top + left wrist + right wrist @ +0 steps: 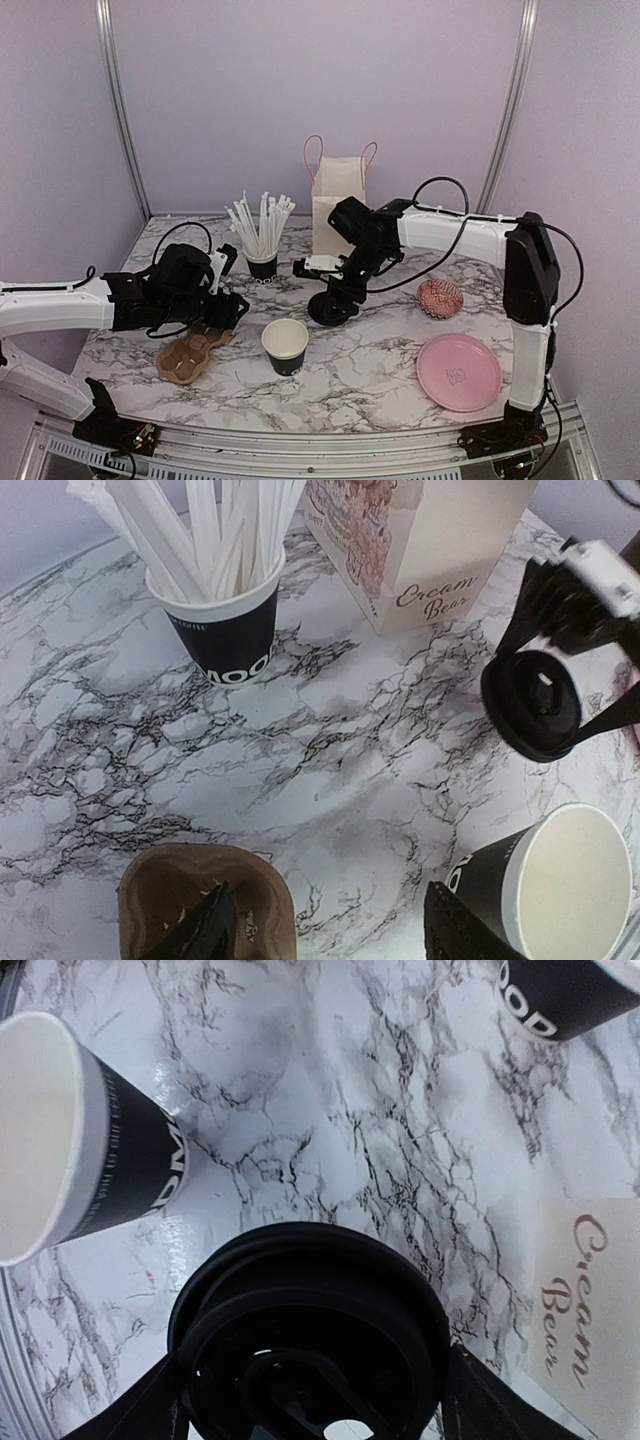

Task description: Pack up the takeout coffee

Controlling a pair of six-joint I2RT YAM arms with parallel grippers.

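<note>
Your right gripper (336, 296) is clamped on the black lid (333, 308), with a finger (140, 1410) on each side of its rim. The lid is roughly level and sits low over the table; from above you cannot quite tell whether it touches the marble. The black cup (286, 346) stands upright and uncovered, its white inside showing. It is just left of the lid and nearer the arm bases, apart from both grippers. Your left gripper (222, 305) hangs with its fingers (200, 930) spread wide and nothing between them. In the left wrist view one finger is over the brown cardboard tray (200, 890) and the other is just beside the cup.

You are working on a white tabletop (370, 375) veined in grey and black like marble — glossy enough to catch the light in the wrist views. Toward the back stands the straw cup (262, 262), full of white straws. Just right of it is the cream paper bag (337, 205) with pink handles, lettered "Cream Bear" on its side. On the right a pink plate (459, 372) lies near the front edge, with a pink patterned round thing (440, 298) behind it. Plain lilac walls (300, 80) close in the back and both sides, an aluminium post (120, 110) rises at each back corner, and a metal rail (300, 460) runs along the near edge.
</note>
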